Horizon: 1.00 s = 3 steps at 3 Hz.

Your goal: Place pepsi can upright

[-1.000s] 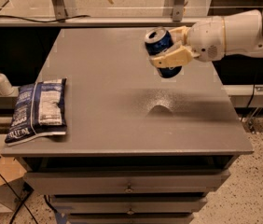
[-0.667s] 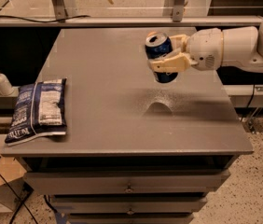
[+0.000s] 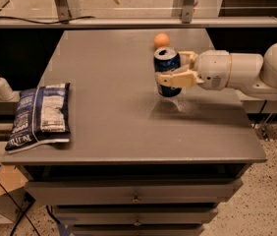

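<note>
The pepsi can (image 3: 166, 70) is dark blue with a silver top. It stands upright, right of the middle of the grey table (image 3: 109, 122), its base at or just above the tabletop. My gripper (image 3: 173, 68) reaches in from the right on a white arm. Its cream fingers (image 3: 178, 78) are shut around the can's sides.
A blue-and-white snack bag (image 3: 41, 116) lies flat at the table's left edge. A small orange ball (image 3: 161, 40) sits behind the can near the back edge. A soap dispenser (image 3: 1, 85) stands on a ledge off the left side. Drawers are below the front edge.
The gripper has lowered the can toward the tabletop and turned it from tilted to upright.
</note>
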### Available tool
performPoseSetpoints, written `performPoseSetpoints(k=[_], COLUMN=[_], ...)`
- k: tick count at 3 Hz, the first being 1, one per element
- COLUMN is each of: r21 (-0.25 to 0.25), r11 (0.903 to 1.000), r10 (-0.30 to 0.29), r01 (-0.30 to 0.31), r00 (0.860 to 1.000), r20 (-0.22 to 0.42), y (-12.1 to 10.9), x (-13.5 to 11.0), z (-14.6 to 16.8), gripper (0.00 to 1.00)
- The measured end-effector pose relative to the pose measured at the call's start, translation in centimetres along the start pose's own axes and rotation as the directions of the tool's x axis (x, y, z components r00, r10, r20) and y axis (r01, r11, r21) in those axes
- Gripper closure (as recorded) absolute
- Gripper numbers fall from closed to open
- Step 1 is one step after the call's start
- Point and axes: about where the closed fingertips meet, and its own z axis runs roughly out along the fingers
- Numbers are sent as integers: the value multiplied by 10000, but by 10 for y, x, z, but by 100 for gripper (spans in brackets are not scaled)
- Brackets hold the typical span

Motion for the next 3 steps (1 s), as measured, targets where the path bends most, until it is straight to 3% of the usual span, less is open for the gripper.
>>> performPoseSetpoints(k=[1,2,3], r21=[50,55,80], r11=[10000,10000,10000], r10=[-41,2,-22], r01=[39,-6,15], r00=[9987,9972,9967], r20=[513,753,815], y=[1,2,2], x=[13,23,28], z=[3,4,4], gripper=[100,83,59])
